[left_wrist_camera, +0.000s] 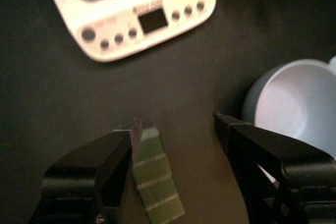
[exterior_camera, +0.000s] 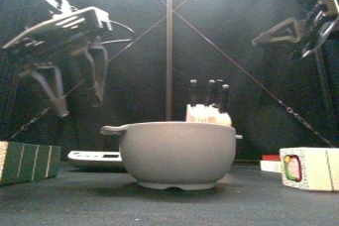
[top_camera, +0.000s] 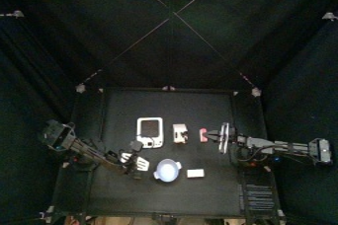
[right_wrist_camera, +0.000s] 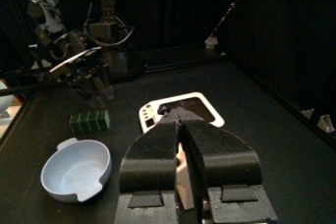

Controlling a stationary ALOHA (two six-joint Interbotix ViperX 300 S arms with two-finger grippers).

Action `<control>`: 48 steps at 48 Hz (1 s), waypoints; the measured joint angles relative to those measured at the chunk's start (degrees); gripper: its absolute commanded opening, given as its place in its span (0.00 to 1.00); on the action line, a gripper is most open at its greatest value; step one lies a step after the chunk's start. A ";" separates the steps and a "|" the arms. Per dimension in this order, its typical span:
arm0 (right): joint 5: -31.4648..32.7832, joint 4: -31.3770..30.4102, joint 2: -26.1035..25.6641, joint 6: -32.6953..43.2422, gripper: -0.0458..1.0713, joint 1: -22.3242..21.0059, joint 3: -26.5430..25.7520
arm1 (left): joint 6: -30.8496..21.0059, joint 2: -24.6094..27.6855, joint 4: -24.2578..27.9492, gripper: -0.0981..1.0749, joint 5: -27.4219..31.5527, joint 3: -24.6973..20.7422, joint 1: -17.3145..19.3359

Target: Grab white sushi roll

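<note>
My left arm (top_camera: 82,150) comes in from the left edge of the top view, and my left gripper (left_wrist_camera: 178,130) hangs over the lower left of the table (top_camera: 119,106) with its 2 jaws spread wide and nothing pinched. In the left wrist view a green striped block (left_wrist_camera: 151,174) lies on the table in the gap between them, nearer 1 jaw; I cannot tell whether it touches. Up and to the right of that gripper in the top view lies the white electric hot plate with a dark centre (top_camera: 149,129). Below it, near the table's lower edge, sits the pale-blue bowl (top_camera: 168,171). The white sushi roll (top_camera: 196,173) lies flat just to the right of the bowl, apart from both of my grippers. Above it, in the table's middle, is a small white piece with red marks (top_camera: 180,132). Farther right, my right gripper (right_wrist_camera: 184,120) has its 2 jaws pressed together on nothing.
</note>
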 measured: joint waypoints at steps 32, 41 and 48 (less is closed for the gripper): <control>26.89 29.62 1.85 0.18 0.06 1.23 -8.88 | 35.95 -17.40 8.26 0.88 -30.50 9.93 20.65; 30.15 34.72 3.78 0.26 0.06 1.23 -11.16 | 40.17 -24.26 9.93 0.87 -45.18 16.35 28.04; 33.57 37.88 7.38 0.26 0.06 1.67 -13.10 | 43.59 -24.87 12.66 0.88 -59.15 20.65 31.90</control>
